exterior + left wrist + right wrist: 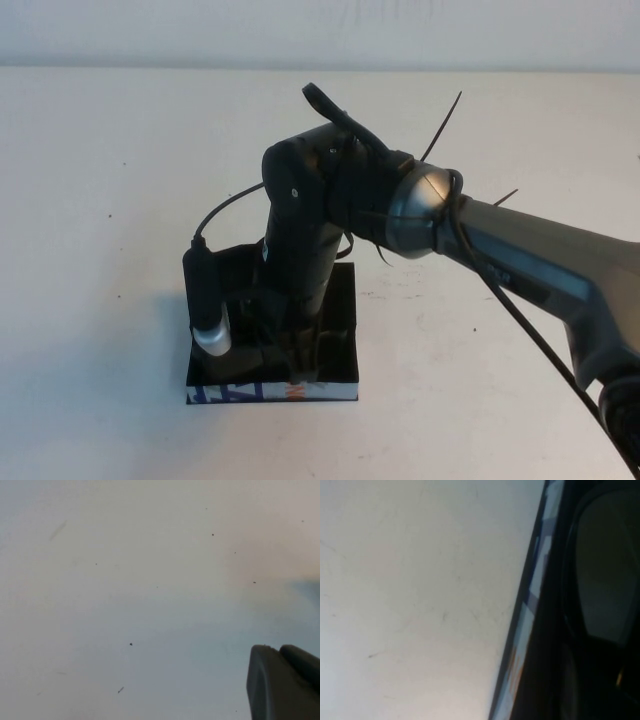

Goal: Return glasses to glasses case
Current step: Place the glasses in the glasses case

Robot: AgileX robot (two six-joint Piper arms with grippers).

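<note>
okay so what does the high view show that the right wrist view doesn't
Only the high view shows the right arm reaching down over the glasses case, its right tool low inside the case, and the case's whole outline.

Only the right wrist view shows a lens of the glasses close up inside the case.

Both show the case's white printed side and the table. The left tool appears in neither.

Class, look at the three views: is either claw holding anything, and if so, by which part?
The right claw most likely holds something, but by which part cannot be told. The right claw is down in the glasses case, its tips hidden; a lens of the glasses shows. The left claw holds nothing visible.
</note>
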